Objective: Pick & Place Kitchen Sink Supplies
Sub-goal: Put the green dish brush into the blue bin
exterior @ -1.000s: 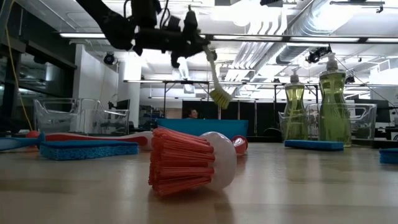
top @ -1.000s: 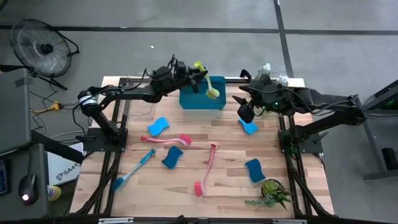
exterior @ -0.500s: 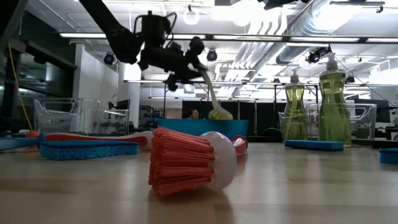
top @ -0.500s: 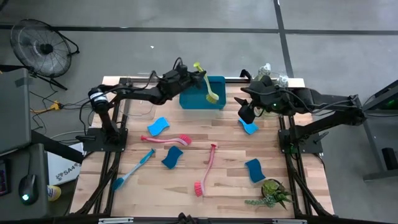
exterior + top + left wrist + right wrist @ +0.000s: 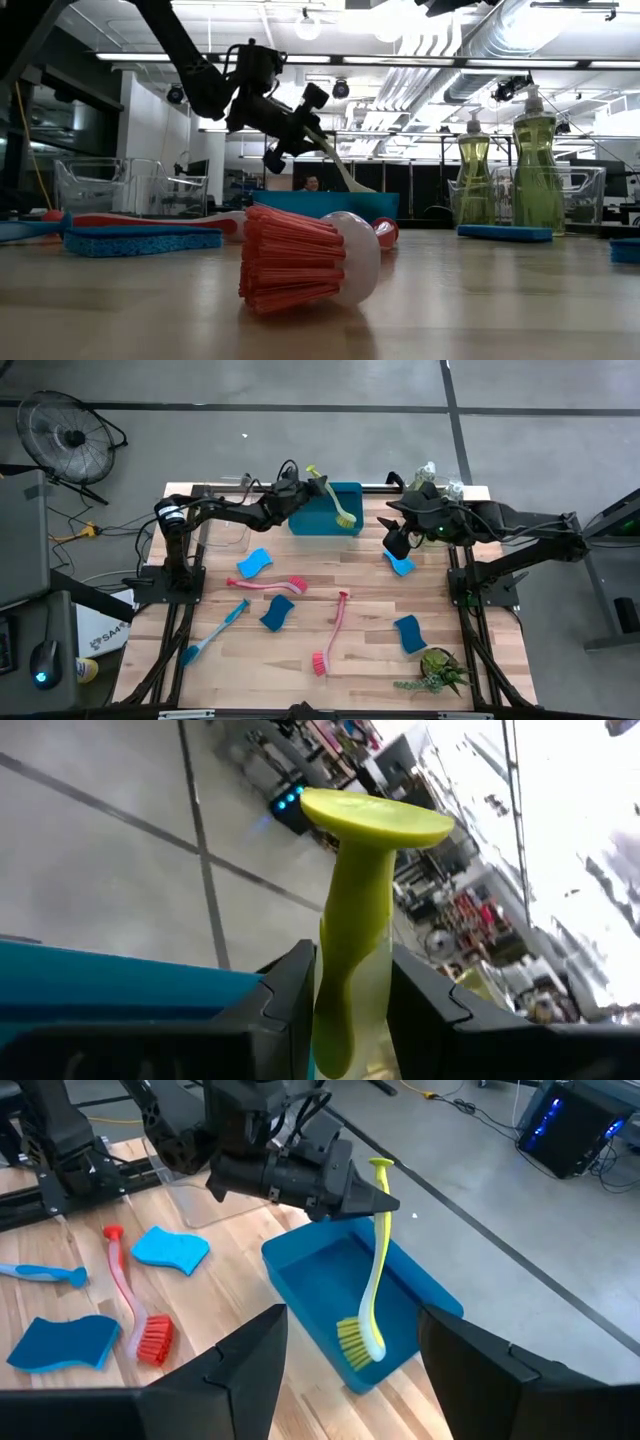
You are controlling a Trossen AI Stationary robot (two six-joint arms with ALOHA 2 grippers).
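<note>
brush lowered into tray

left arm has swung lower, dropping the brush head into the blue tray (image 5: 300, 1276) at the surface's far edge. left hand (image 5: 301, 488) clamps the yellow-green brush (image 5: 372, 1276) handle. right hand (image 5: 396, 538) open, hovering over a blue sponge (image 5: 402, 565).

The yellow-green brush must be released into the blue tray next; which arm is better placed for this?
The left arm, probably. Its tool is shut on the yellow-green brush handle, and the bristles sit low inside the blue tray. The right tool is open, empty and apart, above a blue sponge.
</note>
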